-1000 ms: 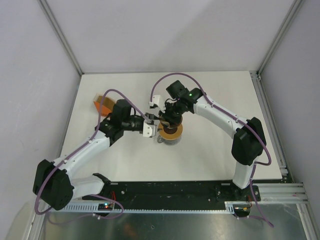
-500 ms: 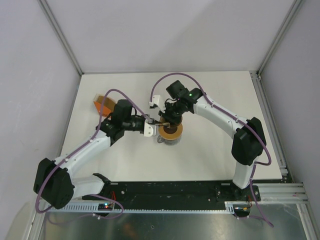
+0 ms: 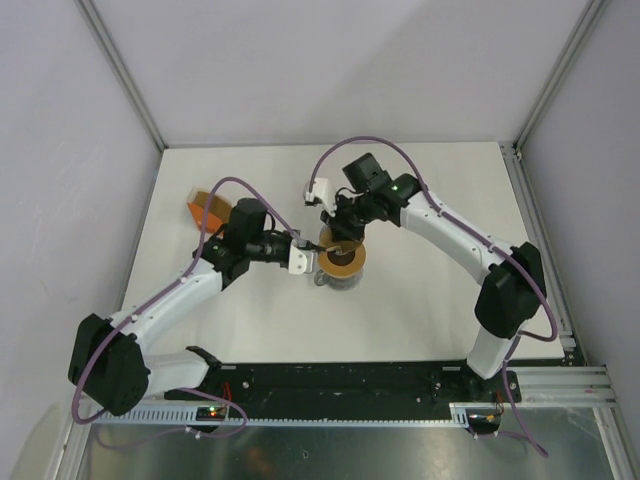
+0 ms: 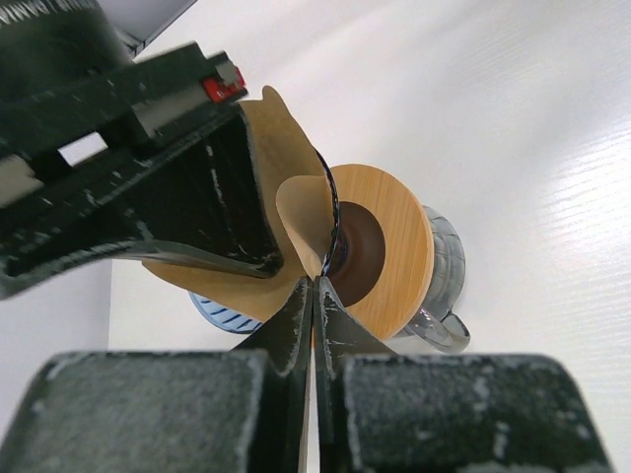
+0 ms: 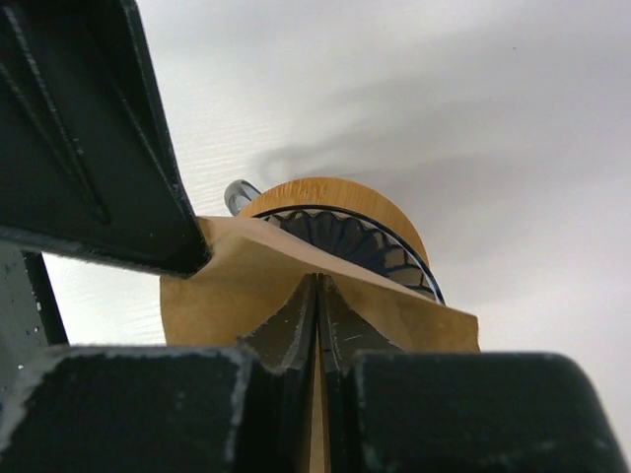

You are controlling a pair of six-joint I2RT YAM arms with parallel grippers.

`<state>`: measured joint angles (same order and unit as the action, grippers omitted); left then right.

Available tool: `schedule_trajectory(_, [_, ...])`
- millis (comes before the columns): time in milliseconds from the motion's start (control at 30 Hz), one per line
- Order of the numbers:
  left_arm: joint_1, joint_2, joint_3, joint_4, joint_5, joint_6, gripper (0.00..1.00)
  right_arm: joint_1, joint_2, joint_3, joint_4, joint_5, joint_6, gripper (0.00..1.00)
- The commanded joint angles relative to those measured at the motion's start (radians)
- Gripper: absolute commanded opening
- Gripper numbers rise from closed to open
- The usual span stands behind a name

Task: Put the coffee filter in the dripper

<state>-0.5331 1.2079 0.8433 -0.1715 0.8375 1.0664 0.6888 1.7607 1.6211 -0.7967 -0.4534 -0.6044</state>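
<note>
The light-brown paper coffee filter (image 4: 296, 202) is held from two sides just above the dripper. My left gripper (image 4: 315, 284) is shut on its lower edge, and my right gripper (image 5: 317, 284) is shut on another edge of the filter (image 5: 232, 291). The blue ribbed dripper (image 5: 350, 241) sits behind the filter, over a wooden ring (image 5: 335, 190) on a grey mug (image 4: 446, 281). Part of its blue rim (image 4: 219, 309) shows under the paper. Seen from above, the left gripper (image 3: 308, 252) and right gripper (image 3: 338, 238) meet at the ring (image 3: 343, 264).
An orange box-like holder (image 3: 207, 209) stands at the left of the white table (image 3: 440, 300). The mug's handle (image 4: 442, 333) points toward the table's left side. Grey walls close in the back and both sides.
My left gripper has closed on the filter's edge. The right arm has shifted slightly back and to the right, still holding the filter over the dripper.
</note>
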Motion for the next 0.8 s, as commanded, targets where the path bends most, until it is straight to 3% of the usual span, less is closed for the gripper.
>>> schedule_trajectory(0, [-0.009,0.008,0.042,-0.041,0.011,0.025,0.00,-0.016,-0.081,-0.018,0.069,-0.033,0.029,0.06])
schedule_trajectory(233, [-0.010,0.014,0.056,-0.058,0.015,0.023,0.00,-0.060,-0.179,-0.082,0.166,-0.075,0.099,0.07])
schedule_trajectory(467, [-0.013,0.015,0.064,-0.062,0.015,0.019,0.02,-0.079,-0.301,-0.160,0.289,0.074,0.280,0.33])
schedule_trajectory(600, [-0.013,0.016,0.075,-0.063,0.005,0.002,0.18,-0.077,-0.334,-0.198,0.321,0.259,0.370,0.43])
schedule_trajectory(767, [-0.013,0.007,0.092,-0.065,-0.015,-0.020,0.38,-0.066,-0.314,-0.215,0.284,0.322,0.384,0.47])
